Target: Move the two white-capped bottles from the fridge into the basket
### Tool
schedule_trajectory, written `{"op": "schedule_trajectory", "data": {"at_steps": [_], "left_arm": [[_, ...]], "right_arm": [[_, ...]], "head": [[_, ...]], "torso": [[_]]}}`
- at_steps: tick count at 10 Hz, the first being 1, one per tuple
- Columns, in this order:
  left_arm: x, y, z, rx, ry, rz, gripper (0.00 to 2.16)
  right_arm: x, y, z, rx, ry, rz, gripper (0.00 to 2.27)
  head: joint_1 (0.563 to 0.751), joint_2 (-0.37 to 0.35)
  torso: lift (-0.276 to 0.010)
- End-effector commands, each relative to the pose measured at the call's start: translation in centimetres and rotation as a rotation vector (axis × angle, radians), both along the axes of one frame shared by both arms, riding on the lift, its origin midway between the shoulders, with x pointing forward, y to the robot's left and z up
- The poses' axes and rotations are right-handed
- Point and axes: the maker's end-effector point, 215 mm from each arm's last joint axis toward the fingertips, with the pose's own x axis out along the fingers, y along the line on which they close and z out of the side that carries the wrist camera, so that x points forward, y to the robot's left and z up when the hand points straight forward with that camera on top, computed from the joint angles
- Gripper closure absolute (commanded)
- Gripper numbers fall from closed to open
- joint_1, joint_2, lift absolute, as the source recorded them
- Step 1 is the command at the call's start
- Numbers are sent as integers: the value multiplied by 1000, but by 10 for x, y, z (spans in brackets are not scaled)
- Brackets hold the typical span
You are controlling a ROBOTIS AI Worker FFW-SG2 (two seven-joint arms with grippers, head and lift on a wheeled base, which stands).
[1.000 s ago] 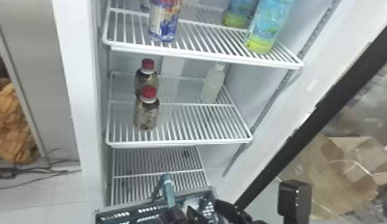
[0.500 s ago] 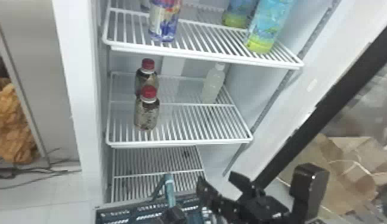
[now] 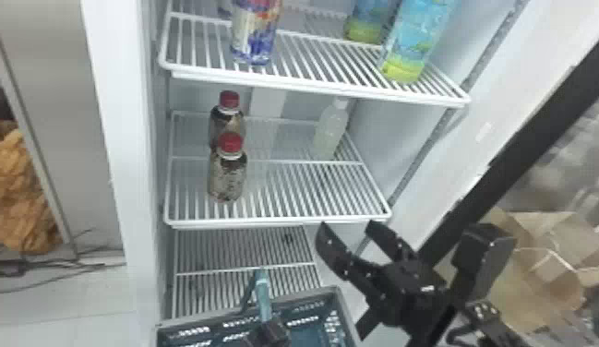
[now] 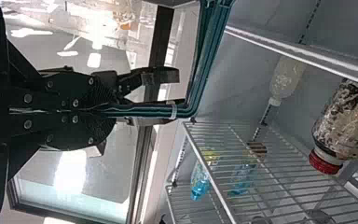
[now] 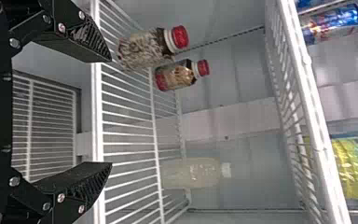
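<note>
Black right hand gapes empty, facing one white-capped bottle, two red-capped; left hand clamps basket.

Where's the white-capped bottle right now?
In the head view, the bottle stands at the right rear of the middle shelf, right of the red-capped bottles.

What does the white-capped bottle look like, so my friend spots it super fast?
In the fridge, find the wire shelf just below the blue-and-green bottles. At its back right stands a pale, cloudy bottle with a white cap; the two brownish bottles there have red caps.
</note>
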Motion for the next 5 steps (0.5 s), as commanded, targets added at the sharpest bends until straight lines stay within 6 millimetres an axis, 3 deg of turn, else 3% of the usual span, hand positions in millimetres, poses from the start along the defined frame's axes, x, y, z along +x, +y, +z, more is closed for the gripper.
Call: {"op": "schedule_trajectory", "data": {"at_steps": [1, 3, 5], "left_arm": [[-1, 0, 0, -1, 0, -2, 1119], [-1, 0, 0, 1, 0, -6, 1119], [-1, 0, 0, 1, 0, -6, 1119]], "right_arm": [[16, -9, 6, -4, -51, -19, 231], [30, -17, 12, -27, -86, -37, 82], [47, -19, 6, -25, -116, -43, 62]], "head": [[695, -350], [695, -350], [695, -350]], "torso": [[-260], [-260], [-260]]}}
